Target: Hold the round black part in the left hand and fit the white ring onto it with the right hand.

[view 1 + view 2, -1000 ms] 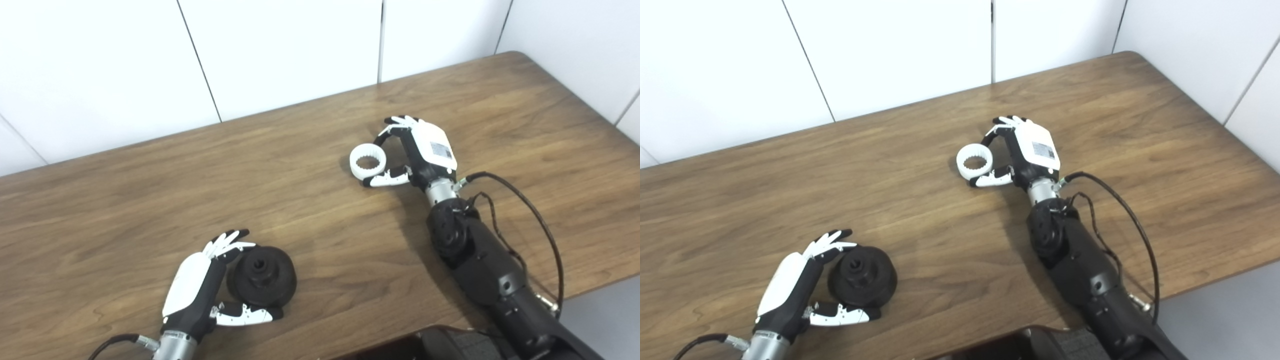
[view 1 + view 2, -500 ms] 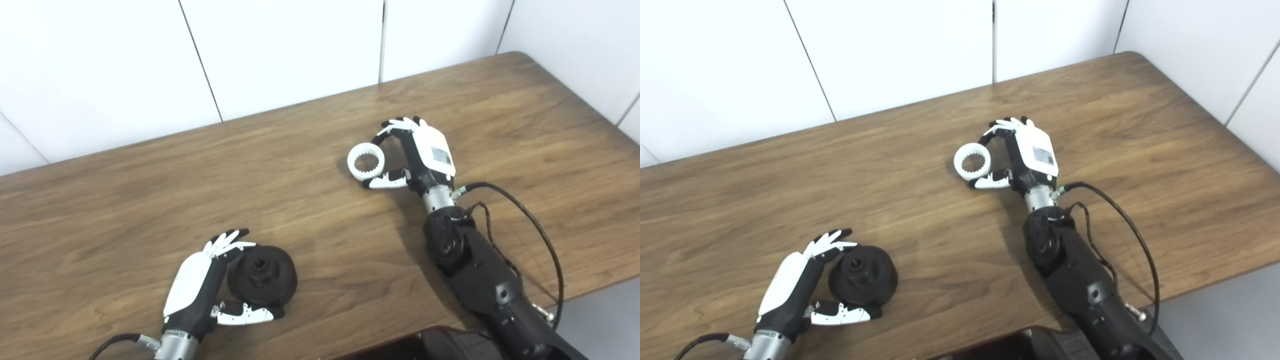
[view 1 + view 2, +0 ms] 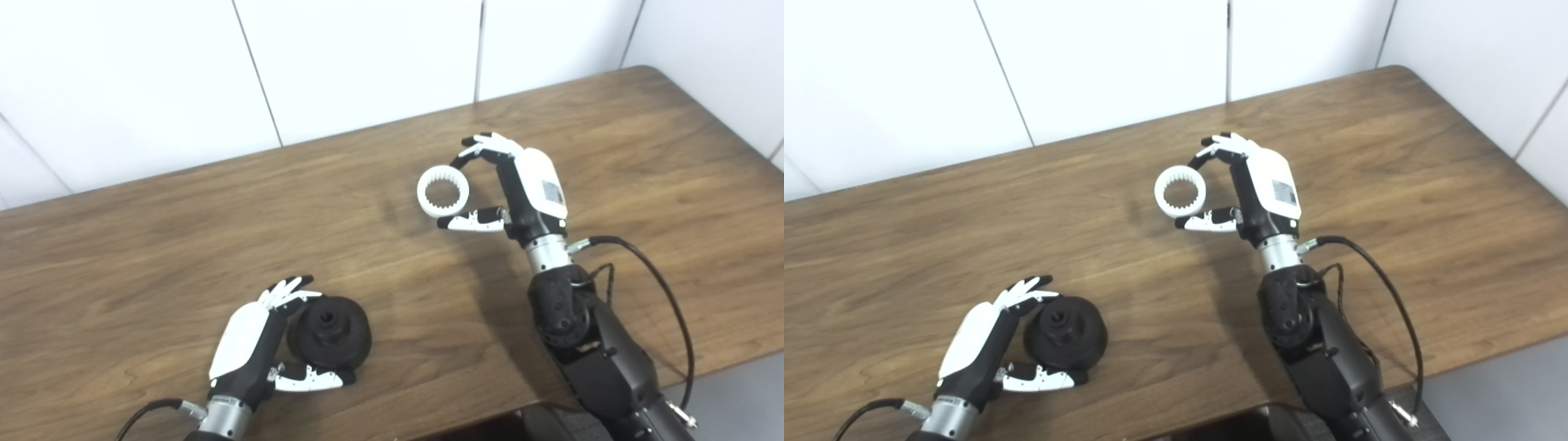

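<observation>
The round black part (image 3: 329, 331) with a hub hole in its top rests on the wooden table near the front left. My left hand (image 3: 256, 349) wraps it, fingers behind and thumb in front, closed on its rim. The white ring (image 3: 443, 192) has teeth on its inside and hangs above the table's middle, its shadow on the wood to its left. My right hand (image 3: 513, 184) pinches it between fingers on top and thumb below. The ring is far to the upper right of the black part.
The wooden table (image 3: 153, 245) runs to a white panelled wall at the back. Its right edge and rounded far corner (image 3: 658, 70) are in view. A black cable (image 3: 667, 294) loops off my right forearm near the table's front edge.
My right hand has lifted the white ring off the table and turned it a little toward the left. The left hand stays on the black part. The camera shifted slightly.
</observation>
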Available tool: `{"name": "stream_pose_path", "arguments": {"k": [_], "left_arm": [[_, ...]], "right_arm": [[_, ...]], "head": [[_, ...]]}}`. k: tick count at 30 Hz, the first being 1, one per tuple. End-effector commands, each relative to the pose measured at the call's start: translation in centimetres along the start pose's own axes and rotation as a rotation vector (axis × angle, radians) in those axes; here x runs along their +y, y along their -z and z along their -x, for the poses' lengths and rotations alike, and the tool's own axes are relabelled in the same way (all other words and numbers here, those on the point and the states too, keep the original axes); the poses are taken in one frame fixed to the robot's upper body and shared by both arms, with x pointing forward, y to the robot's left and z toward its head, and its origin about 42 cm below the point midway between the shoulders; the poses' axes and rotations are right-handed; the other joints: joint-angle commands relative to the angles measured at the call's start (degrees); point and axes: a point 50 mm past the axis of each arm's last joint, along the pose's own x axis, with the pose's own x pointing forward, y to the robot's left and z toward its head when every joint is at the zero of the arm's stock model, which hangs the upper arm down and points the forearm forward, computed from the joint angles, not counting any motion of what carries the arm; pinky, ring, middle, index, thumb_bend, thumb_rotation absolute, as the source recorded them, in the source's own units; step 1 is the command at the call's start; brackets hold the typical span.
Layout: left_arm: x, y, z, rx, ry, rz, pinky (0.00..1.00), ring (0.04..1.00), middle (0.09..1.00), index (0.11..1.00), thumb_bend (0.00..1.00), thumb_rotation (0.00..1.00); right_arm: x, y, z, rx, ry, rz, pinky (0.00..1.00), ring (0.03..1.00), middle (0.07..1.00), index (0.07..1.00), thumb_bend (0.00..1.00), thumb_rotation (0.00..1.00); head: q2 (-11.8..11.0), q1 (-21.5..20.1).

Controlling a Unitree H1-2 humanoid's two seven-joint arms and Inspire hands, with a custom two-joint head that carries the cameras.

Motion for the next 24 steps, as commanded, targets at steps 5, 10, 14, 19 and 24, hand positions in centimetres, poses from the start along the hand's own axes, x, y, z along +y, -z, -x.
{"name": "stream_pose_path", "arguments": {"k": [5,10,14,19,24], "left_arm": [[0.1,-0.9,-1.0,-0.020,-0.017,-0.031,0.97,0.962,0.920,0.571,0.86,0.27],[-0.4,-1.5,-1.5,-0.017,-0.018,-0.029,0.97,0.961,0.918,0.571,0.86,0.28],[-0.5,-1.8,-1.9,-0.001,-0.012,-0.032,0.98,0.966,0.923,0.576,0.87,0.28],[-0.7,-2.1,-2.4,-0.002,-0.020,-0.038,0.96,0.957,0.920,0.573,0.88,0.28],[-0.7,-2.3,-2.5,-0.004,-0.024,-0.040,0.96,0.954,0.916,0.565,0.89,0.28]], "right_arm": [[-2.7,-4.0,-1.1,-0.129,0.043,-0.096,0.77,0.855,0.774,0.482,0.52,0.14],[-3.5,-5.2,-0.2,-0.153,0.004,-0.152,0.77,0.859,0.770,0.482,0.52,0.14],[-3.5,-6.0,0.8,-0.160,-0.047,-0.198,0.76,0.855,0.772,0.482,0.52,0.14],[-3.0,-6.7,2.4,-0.160,-0.127,-0.235,0.74,0.843,0.761,0.482,0.52,0.14],[-1.6,-6.8,4.4,-0.152,-0.191,-0.263,0.80,0.839,0.754,0.482,0.52,0.14]], "head": [[0.83,3.97],[1.61,8.49],[2.16,11.32],[2.52,13.04],[2.95,13.80]]}}
